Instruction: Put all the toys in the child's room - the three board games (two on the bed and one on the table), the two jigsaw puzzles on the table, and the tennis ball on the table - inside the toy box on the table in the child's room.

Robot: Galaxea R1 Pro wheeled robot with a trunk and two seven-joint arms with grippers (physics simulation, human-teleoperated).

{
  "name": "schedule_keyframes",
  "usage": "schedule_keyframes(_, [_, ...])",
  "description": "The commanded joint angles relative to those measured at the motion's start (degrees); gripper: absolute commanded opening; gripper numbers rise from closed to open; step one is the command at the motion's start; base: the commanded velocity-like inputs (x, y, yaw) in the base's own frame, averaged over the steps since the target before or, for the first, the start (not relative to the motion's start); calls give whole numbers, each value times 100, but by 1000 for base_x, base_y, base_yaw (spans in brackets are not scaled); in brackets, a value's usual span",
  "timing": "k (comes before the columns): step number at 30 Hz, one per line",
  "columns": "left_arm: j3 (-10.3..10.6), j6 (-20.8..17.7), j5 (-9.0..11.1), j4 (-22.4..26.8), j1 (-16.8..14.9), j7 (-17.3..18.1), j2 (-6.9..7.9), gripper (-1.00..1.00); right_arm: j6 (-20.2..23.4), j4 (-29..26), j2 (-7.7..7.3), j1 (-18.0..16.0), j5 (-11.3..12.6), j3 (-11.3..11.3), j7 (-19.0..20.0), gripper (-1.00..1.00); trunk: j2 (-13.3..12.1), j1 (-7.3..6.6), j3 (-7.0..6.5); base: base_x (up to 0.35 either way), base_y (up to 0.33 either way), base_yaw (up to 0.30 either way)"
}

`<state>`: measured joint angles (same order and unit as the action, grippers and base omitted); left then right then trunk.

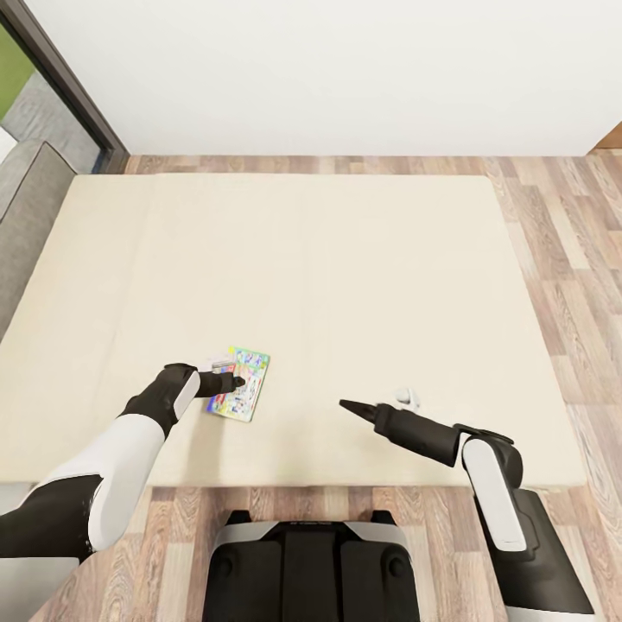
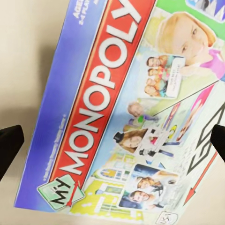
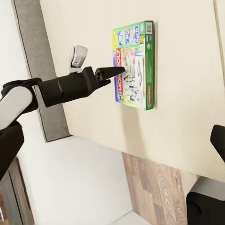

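From the head, a board game [image 1: 239, 383] lies flat on the bed [image 1: 345, 259], the left gripper [image 1: 226, 381] poised above it, the right gripper [image 1: 350, 404] well apart. Left wrist: jaws released, spread either side of the Monopoly lid. Right wrist: its jaws spread, grasping nothing, game box lying beyond.

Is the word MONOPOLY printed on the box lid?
Yes, the left wrist view shows the board game with MONOPOLY in white letters on a red band.

Head camera high over bed [image 1: 345, 259]
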<state>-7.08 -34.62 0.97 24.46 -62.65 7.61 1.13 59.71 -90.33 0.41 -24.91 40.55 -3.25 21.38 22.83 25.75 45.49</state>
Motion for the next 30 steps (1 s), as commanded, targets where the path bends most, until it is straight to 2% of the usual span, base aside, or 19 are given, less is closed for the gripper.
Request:
schedule_keyframes(1, [-30, -36, 8, 6, -2, 17, -2, 100, 29, -2, -1, -4, -49, -17, 83, 100, 9, 3, 16, 0, 0, 0])
schedule_keyframes(21, [-30, -25, 7, 8, -2, 21, 1, 100, 29, 14, -24, 3, -88, -32, 172, 100, 9, 3, 202, 0, 0, 0])
schedule_keyframes(30, [-30, -14, 7, 6, -2, 21, 1, 100, 29, 38, -24, 21, -92, -27, 160, 100, 9, 3, 223, 0, 0, 0])
